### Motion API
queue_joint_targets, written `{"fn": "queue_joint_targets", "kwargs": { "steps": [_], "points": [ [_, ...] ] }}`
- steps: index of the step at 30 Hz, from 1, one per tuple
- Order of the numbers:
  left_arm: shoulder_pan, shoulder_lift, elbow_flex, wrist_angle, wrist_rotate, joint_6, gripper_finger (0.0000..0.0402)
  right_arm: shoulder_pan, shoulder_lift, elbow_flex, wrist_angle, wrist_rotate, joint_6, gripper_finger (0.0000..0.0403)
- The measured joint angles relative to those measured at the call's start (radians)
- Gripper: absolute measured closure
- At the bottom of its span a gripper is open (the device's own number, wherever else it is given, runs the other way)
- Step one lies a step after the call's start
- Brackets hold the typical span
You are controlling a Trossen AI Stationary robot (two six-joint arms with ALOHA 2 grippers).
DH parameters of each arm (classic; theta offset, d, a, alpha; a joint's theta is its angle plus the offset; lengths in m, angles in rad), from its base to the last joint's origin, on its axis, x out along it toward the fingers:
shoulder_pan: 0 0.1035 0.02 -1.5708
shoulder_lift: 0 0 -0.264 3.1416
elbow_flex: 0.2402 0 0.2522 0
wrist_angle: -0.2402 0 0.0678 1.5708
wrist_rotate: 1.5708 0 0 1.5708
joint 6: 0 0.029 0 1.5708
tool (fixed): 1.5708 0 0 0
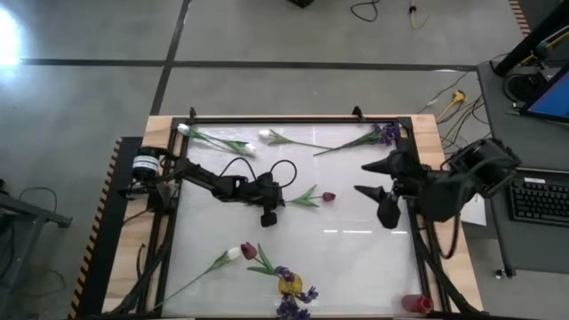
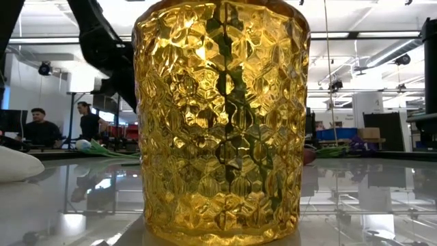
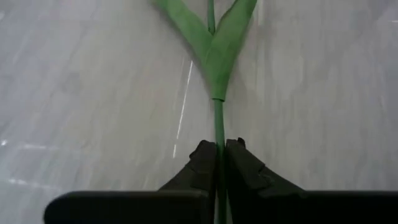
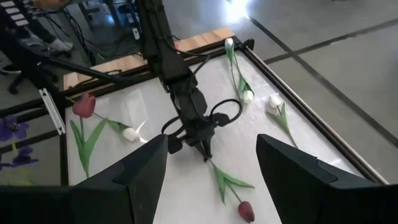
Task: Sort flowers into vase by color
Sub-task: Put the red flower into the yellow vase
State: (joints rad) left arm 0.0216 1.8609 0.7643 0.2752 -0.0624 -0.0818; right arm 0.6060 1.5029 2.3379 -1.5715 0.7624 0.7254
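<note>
Two arms over the table (image 1: pixel 356 236), and the left gripper (image 3: pixel 216 163) has its fingers pinched tight on the stem (image 3: pixel 217 121) of the red tulip (image 1: pixel 328 196). That stem runs straight out ahead of the fingertips to a pair of leaves (image 3: pixel 214 37), with the dark bud beyond them, lying flat on the table. The right gripper (image 4: pixel 211 165) hangs spread wide and empty, off past the bud. The yellow vase (image 1: pixel 290 285) sits well apart from the left gripper, purple sprigs (image 1: pixel 293 304) around it.

Looks like a feather-light, springy piece: thin stem, likely to flex and droop at the bud end. The low hold on the bare stem below the leaves seems sound; the bud looks soft.
</note>
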Motion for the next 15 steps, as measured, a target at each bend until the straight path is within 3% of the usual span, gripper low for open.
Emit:
{"fn": "queue_joint_targets", "kwargs": {
  "steps": [7, 15],
  "points": [
    [0.02, -0.09, 0.122, -0.222, -0.002, -0.043, 0.0401, 0.0, -0.021, -0.046, 0.001, -0.001, -0.02, 0.017],
    [0.069, -0.439, 0.138, -0.259, -0.045, -0.036, 0.0401, 0.0, -0.043, -0.18, 0.001, -0.011, 0.108, 0.017]
  ]
}}
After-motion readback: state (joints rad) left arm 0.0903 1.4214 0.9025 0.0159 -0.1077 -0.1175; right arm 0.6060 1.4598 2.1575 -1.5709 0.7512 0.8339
